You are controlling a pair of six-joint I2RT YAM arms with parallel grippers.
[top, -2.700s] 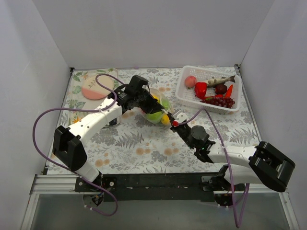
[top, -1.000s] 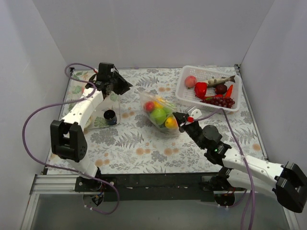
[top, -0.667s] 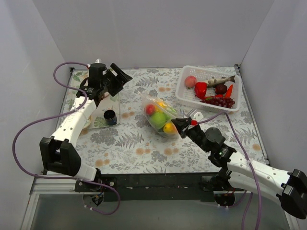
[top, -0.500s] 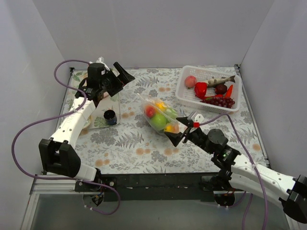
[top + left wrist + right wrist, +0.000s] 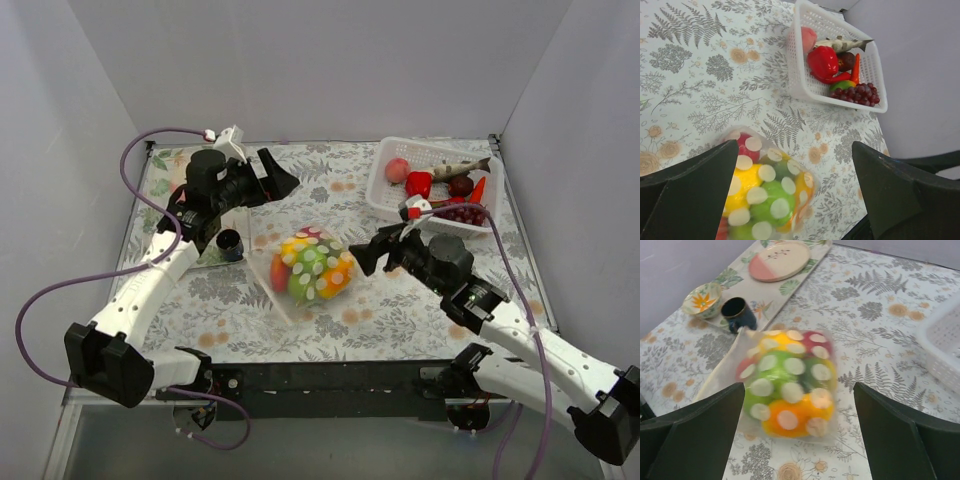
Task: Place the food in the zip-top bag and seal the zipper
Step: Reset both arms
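Overhead from behind, covering the surface; close at both wrists, sharing the zip-top bag ahead of left gripper, right gripper.

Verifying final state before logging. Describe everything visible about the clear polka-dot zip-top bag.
The clear floppy plastic bag with white polka dots lies on the fern-print tablecloth mid-table, bulging with glossy green, yellow, orange and red toy food. A flat unfilled margin extends on one side. Zipper state cannot be told. The left end effector and right end effector are open, not touching it.

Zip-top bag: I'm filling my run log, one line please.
zip-top bag: on table, food inside | left fingers: open, empty | right fingers: open, empty
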